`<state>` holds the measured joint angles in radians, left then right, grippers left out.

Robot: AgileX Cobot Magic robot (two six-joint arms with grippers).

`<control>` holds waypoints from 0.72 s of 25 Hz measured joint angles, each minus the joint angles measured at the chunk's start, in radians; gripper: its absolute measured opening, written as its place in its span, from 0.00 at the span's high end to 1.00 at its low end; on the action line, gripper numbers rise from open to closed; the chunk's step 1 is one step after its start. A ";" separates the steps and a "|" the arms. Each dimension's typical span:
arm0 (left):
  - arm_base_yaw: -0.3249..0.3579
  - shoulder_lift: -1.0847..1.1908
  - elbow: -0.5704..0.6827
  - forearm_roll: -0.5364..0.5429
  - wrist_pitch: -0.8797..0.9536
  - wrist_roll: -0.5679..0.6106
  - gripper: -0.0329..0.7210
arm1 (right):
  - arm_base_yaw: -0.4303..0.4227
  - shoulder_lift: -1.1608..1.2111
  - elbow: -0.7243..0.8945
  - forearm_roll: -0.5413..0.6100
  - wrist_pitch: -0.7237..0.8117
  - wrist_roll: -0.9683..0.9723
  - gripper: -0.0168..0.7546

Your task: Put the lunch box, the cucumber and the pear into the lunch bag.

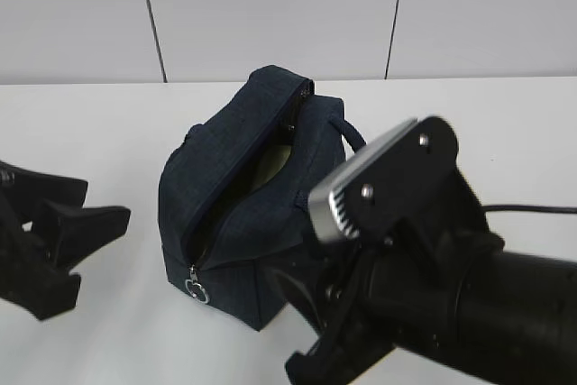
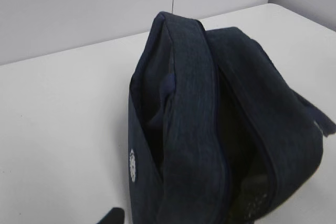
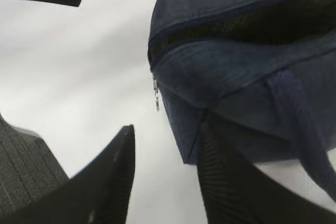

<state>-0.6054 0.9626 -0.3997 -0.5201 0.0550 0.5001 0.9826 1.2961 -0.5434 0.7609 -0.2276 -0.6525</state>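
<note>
The dark navy lunch bag (image 1: 243, 223) stands mid-table with its top zipper open and the metal ring pull (image 1: 196, 289) hanging at its near end. A pale green surface (image 1: 270, 165) shows inside the opening and looks like the lunch box lid. The cucumber and the pear are out of view. My left gripper (image 1: 101, 205) is open and empty, left of the bag. My right gripper (image 3: 168, 140) is open and empty, low by the bag's near right corner (image 3: 191, 153). The bag takes up the centre and right of the left wrist view (image 2: 199, 119).
The white table (image 1: 90, 123) ends at a white panelled wall (image 1: 270, 6) behind the bag. The bag's thick looped handle (image 1: 350, 132) sticks out on its right side. My right arm's black body (image 1: 469, 295) fills the lower right of the exterior view.
</note>
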 joint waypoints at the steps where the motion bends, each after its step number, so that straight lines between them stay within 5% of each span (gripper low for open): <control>1: -0.016 -0.005 0.024 -0.003 -0.028 0.000 0.49 | 0.017 0.011 0.011 0.002 -0.019 0.000 0.57; 18: -0.031 -0.009 0.061 -0.007 -0.090 0.000 0.50 | 0.033 0.130 -0.052 -0.009 -0.088 0.065 0.62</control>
<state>-0.6363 0.9535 -0.3388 -0.5276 -0.0351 0.5001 1.0161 1.4262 -0.5955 0.7514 -0.3155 -0.5878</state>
